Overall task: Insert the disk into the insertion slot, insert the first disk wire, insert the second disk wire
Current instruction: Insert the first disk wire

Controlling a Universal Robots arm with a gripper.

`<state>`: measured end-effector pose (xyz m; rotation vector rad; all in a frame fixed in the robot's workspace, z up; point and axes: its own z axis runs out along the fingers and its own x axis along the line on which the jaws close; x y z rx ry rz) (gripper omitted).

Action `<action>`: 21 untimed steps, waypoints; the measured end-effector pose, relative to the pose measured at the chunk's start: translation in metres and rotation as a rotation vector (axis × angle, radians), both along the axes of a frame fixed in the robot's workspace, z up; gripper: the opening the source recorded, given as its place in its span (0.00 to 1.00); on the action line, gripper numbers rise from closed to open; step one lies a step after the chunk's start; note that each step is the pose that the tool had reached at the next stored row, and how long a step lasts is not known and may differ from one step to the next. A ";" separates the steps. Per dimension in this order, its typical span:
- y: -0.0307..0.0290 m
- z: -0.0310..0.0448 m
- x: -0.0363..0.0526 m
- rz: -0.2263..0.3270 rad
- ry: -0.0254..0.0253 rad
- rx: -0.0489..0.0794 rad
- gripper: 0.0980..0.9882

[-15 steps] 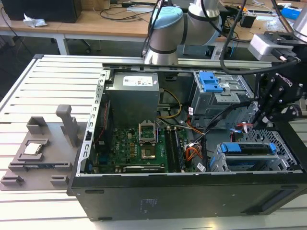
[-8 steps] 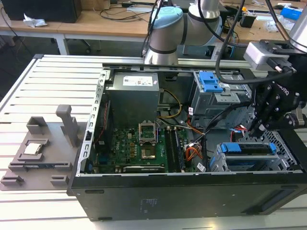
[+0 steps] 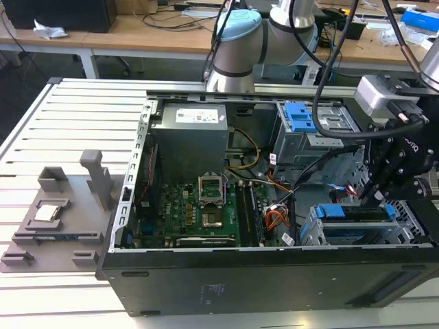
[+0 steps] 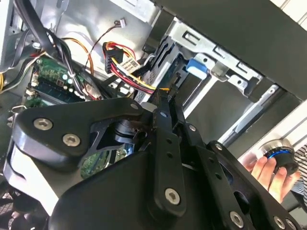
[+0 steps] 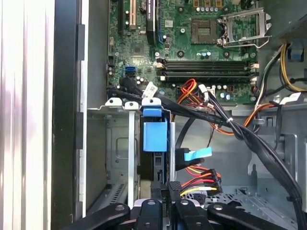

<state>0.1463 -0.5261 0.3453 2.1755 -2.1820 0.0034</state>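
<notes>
Your pincer (image 3: 372, 197) hangs lower right in the exterior view — pinched together; the disk (image 3: 357, 214) sits just beneath it.

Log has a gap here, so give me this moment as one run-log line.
disk: in insertion slot | gripper: over slot, close to disk | nearest: red-yellow wire bundle

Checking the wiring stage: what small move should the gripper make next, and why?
Probably a short shift toward the red-yellow-black wire plug. The disk already sits in the insertion slot, its blue carrier end showing, and the gripper hovers beside it; that plug lies nearby, seemingly not yet joined to the disk.
</notes>
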 end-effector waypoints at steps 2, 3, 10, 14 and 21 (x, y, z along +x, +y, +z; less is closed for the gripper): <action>0.0001 -0.0015 0.0026 -0.001 0.0000 0.000 0.08; 0.0000 -0.0024 0.0027 -0.002 0.0001 0.000 0.08; -0.0004 -0.0050 0.0031 -0.001 0.0001 0.000 0.08; -0.0005 -0.0069 0.0031 -0.001 0.0001 0.000 0.08; -0.0005 -0.0120 0.0031 -0.001 0.0001 0.000 0.08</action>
